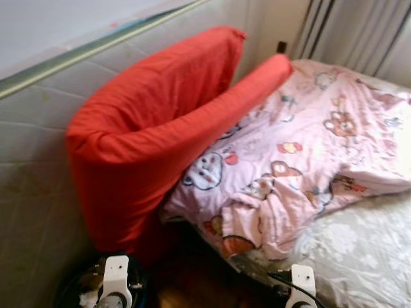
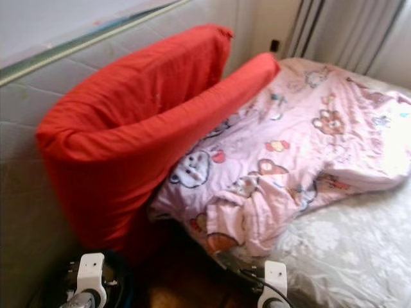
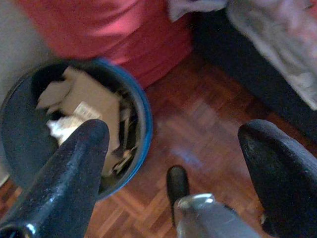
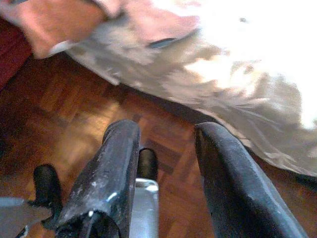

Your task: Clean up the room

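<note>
Left gripper (image 3: 173, 148) is hanging fingers wide apart over the parquet floor (image 3: 208, 124) beside the blue bin (image 3: 141, 134) of cardboard at frame left, right gripper (image 4: 163, 163) is idling fingers apart near the bed edge, red cushion (image 1: 148, 128) is leaning centre-left against the pink blanket (image 1: 308, 141)

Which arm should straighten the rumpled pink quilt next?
Probably right. The right gripper, fingers open, hangs beside the bed's edge below the pink quilt. The left gripper, also open, hangs over the blue bin by the red cushion.
</note>
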Available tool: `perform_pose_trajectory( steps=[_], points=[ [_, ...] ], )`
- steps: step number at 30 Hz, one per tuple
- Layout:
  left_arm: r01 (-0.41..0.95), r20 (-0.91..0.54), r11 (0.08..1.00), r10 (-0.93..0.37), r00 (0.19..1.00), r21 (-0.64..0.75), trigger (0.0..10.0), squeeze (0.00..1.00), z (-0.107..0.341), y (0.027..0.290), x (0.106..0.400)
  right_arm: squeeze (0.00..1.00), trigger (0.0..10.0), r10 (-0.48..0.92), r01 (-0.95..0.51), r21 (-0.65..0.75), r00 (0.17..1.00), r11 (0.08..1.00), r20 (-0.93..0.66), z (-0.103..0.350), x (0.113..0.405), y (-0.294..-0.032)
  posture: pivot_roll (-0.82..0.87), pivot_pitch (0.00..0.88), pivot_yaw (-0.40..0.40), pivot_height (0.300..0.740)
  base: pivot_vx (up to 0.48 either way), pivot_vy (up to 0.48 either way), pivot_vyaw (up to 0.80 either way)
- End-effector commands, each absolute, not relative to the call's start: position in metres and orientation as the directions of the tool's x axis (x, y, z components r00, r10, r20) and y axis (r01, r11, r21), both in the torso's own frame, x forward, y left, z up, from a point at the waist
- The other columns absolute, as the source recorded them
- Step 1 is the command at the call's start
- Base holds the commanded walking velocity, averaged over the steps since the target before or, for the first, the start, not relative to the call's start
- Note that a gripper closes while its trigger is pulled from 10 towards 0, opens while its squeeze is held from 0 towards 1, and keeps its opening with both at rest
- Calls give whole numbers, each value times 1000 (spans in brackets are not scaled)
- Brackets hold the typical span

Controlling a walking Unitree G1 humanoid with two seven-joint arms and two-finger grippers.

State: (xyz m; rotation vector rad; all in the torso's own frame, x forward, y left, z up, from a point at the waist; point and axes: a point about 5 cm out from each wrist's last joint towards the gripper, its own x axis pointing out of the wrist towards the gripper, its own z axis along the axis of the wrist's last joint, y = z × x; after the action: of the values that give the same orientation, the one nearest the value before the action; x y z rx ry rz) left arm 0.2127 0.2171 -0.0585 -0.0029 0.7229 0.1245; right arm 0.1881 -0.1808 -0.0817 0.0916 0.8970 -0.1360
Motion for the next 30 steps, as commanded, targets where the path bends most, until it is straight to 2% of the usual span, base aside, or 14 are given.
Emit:
perform_pose_trajectory(
  steps=[1, 30],
  points=[
    [-114, -669, 993, 109, 736, 37, 10000, 0, -60, 216, 210, 0, 10000, -93, 171, 17, 615, 985, -783, -83, 185, -184, 129, 91, -13, 740, 285, 0, 0],
    [-105, -659, 993, 109, 744, 45, 10000, 0, -59, 216, 212, 0, 10000, -92, 172, 25, 639, 985, -764, -79, 192, -184, 134, 103, -10, 740, 298, 0, 0]
  ],
)
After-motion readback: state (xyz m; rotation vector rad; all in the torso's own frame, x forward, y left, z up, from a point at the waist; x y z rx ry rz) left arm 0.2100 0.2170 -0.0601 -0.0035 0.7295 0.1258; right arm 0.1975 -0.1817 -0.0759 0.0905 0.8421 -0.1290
